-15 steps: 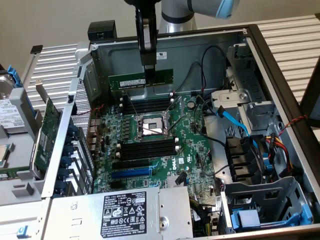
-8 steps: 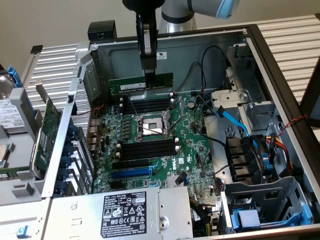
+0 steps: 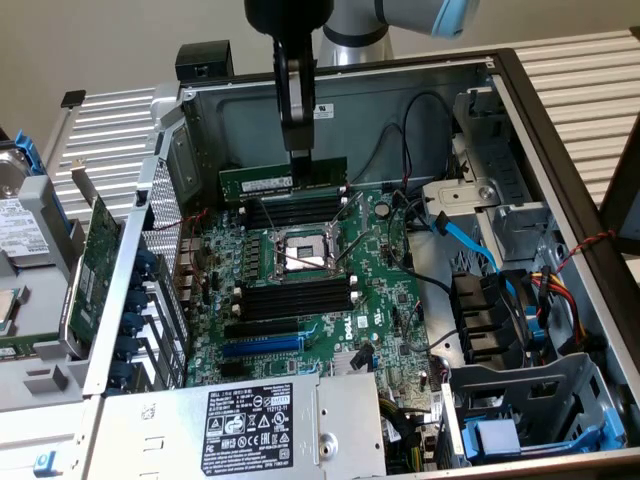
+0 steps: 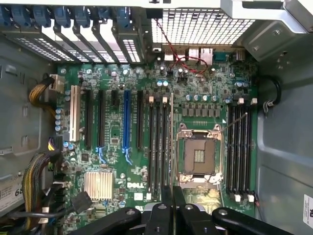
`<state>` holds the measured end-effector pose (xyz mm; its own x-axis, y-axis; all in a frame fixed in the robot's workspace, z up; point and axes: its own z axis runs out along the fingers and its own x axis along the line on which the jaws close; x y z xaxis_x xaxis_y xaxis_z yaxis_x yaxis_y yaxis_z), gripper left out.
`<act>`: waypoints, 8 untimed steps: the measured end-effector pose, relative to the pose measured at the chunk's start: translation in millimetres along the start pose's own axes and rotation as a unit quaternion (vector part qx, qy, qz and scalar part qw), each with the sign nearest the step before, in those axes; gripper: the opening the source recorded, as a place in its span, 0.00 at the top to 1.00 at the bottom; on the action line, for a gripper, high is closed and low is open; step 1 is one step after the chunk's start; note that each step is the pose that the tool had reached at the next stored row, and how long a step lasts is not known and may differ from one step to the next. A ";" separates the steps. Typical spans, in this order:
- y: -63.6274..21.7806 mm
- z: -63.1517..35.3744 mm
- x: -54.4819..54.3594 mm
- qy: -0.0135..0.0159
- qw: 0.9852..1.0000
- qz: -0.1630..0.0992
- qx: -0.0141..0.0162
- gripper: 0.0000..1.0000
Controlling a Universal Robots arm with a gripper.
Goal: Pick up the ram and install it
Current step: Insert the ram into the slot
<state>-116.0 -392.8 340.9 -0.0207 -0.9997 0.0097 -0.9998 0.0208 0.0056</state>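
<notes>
The ram (image 3: 265,181) is a long green stick with a pale label. It hangs level inside the open computer case, above the far bank of black memory slots (image 3: 295,212). My gripper (image 3: 300,155) comes straight down from above and is shut on the stick's top edge, near its middle. In the wrist view the ram (image 4: 171,142) shows edge-on as a thin line running out from my gripper (image 4: 173,196). It lies along the memory slots (image 4: 159,147) beside the CPU socket (image 4: 199,155). The stick is clear of the board.
A second bank of slots (image 3: 295,298) lies on the near side of the CPU socket (image 3: 300,252). A large green expansion card (image 3: 95,260) leans outside the case at the exterior view's left. The power supply (image 3: 250,420) and drive cage (image 3: 530,400) are in front, and cables (image 3: 460,235) run at the right.
</notes>
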 end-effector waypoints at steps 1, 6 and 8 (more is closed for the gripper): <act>0.0 1.9 0.0 0.000 1.000 0.000 0.000 0.87; 0.0 10.7 -0.1 0.000 1.000 0.001 0.001 0.87; 0.0 13.8 -0.1 -0.001 1.000 0.002 0.001 0.87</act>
<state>-116.1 -392.8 327.1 -0.0255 -0.9996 0.0087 -0.9997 0.0255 0.0034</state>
